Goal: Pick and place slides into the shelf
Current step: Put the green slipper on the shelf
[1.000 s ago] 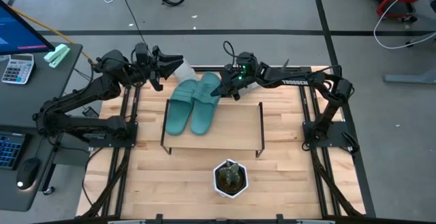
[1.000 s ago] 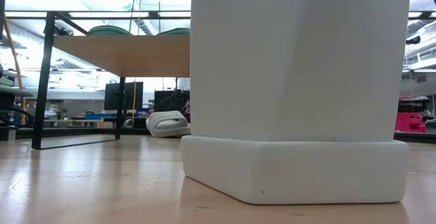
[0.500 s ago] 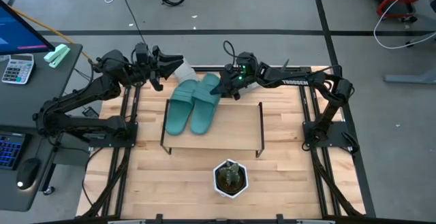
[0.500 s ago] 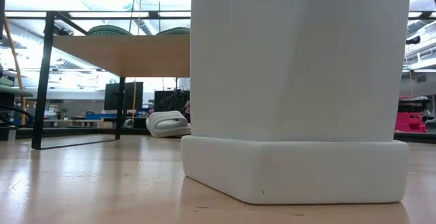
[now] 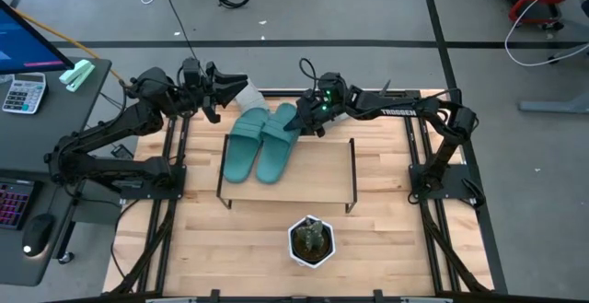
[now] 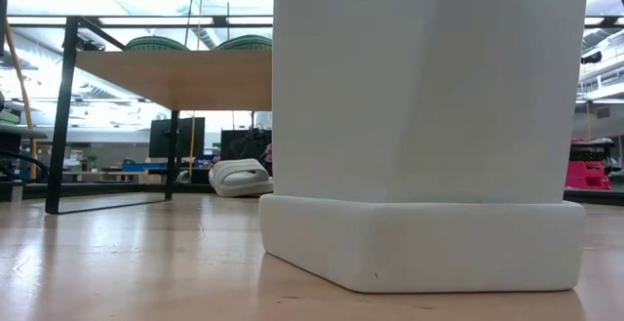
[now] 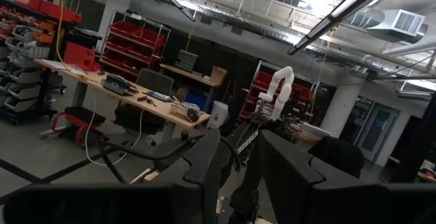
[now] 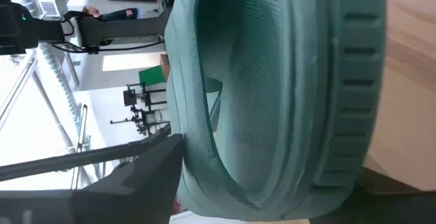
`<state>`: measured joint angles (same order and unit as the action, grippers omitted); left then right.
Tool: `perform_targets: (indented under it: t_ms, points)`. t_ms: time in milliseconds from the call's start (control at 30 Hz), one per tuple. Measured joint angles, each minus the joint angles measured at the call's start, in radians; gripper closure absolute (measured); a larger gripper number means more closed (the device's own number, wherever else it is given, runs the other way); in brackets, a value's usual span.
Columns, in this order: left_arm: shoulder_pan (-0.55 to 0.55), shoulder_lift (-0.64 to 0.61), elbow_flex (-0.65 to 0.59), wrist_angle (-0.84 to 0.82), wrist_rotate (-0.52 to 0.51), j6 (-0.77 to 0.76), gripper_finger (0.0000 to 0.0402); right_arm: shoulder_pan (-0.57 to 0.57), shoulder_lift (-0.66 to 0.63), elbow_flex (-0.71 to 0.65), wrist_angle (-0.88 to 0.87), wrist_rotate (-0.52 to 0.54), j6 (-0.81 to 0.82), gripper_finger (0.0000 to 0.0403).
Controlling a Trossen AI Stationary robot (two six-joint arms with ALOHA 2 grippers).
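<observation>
1. Seen from the high view, the right gripper (image 5: 296, 121) sits at the far end of the right-hand teal slide (image 5: 275, 143), which lies on the shelf (image 5: 322, 169) touching its mate, the left-hand teal slide (image 5: 241, 144). Both rest on the left half of the board. The left gripper (image 5: 241, 84) hovers just beyond the shelf's far-left corner, over a grey slide (image 5: 250, 98) on the table (image 5: 386, 220). A potted cactus (image 5: 311, 239) stands well apart on the near side.

2. In the low view a white pot (image 6: 419, 126) fills most of the picture; past it, the shelf board (image 6: 175, 77) carries both teal soles on top, and one grey slide (image 6: 240, 178) lies on the table behind the shelf legs — not yet shelved.

3. In the left wrist view the left arm's fingers (image 7: 204, 166) stand apart with nothing between them, facing the room.

4. In the right wrist view the teal slide (image 8: 272, 94) fills the frame against a dark finger (image 8: 136, 169); the fingers are opening at its edge, though the contact itself is hidden.

5. My judgement: this slide looks as good as placed. To finish well, make sure the sole lies flat beside its mate, part the fingers fully, then back straight away — soft foam drags easily, and a sideways exit could nudge both teal slides.
</observation>
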<state>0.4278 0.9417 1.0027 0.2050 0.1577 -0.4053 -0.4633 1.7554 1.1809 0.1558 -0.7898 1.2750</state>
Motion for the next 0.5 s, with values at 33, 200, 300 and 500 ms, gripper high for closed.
perform_targets:
  t_ms: [33, 200, 300, 500]
  points:
    - [0.000, 0.000, 0.000, 0.000, 0.000, 0.000, 0.0294, 0.000, 0.000, 0.000, 0.000, 0.001, -0.005, 0.0138]
    - [0.000, 0.001, 0.000, 0.000, 0.000, 0.000, 0.0294, 0.002, 0.000, 0.000, 0.000, 0.007, -0.054, 0.0130]
    - [0.000, 0.001, 0.000, 0.000, 0.000, 0.000, 0.0294, 0.002, 0.000, 0.000, 0.001, 0.007, -0.066, 0.0130]
    - [0.000, 0.001, 0.000, 0.000, 0.000, 0.000, 0.0294, 0.002, 0.000, 0.000, 0.001, 0.009, -0.080, 0.0128]
